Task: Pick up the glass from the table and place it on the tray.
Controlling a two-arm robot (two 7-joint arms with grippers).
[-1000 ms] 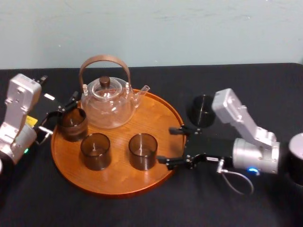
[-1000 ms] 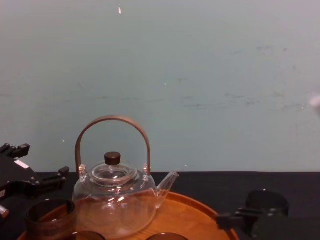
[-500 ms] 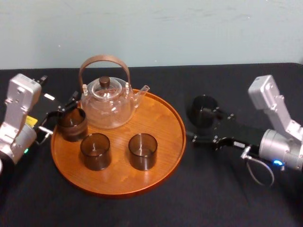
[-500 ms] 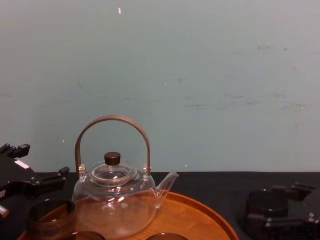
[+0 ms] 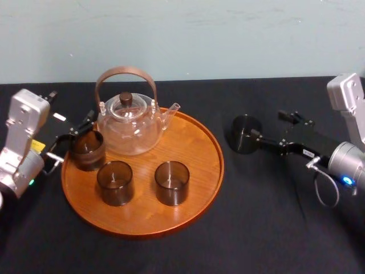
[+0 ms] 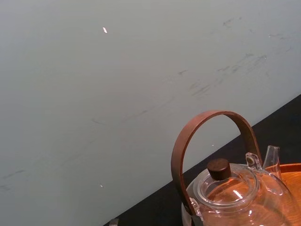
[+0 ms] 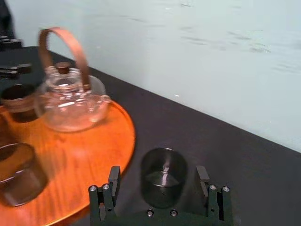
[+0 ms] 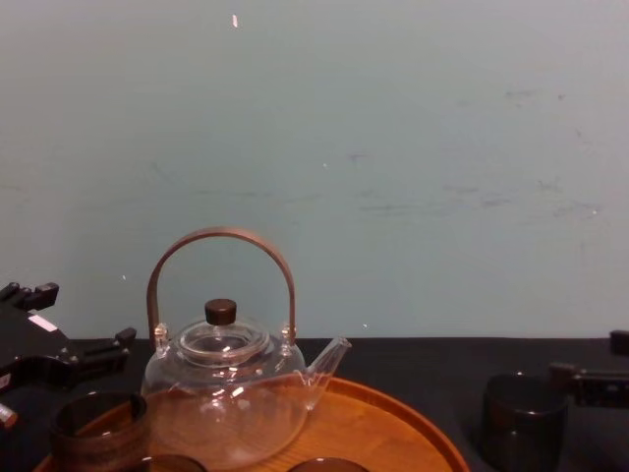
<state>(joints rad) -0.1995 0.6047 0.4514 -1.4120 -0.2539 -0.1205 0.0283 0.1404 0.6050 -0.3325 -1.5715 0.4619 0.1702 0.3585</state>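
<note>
The glass (image 5: 244,135) stands just ahead of the open right tool (image 5: 267,125), toward the tray (image 5: 197,145). The open left tool (image 5: 80,135) sits far off.

Appears to be a robot test bench in a lab. A table (image 7: 244,155) draped in black cloth runs beneath the spread jaws of the right gripper (image 7: 158,176); beyond them stands a bare, scuffed pale-green wall (image 7: 211,56).

On the tray (image 5: 202,165): teapot (image 5: 128,125) at the back, three cups (image 5: 114,182) before it. Right of the tray, on the table (image 5: 268,228), the glass (image 5: 244,135), perhaps just between the right gripper's (image 5: 267,124) fingertips.
</note>
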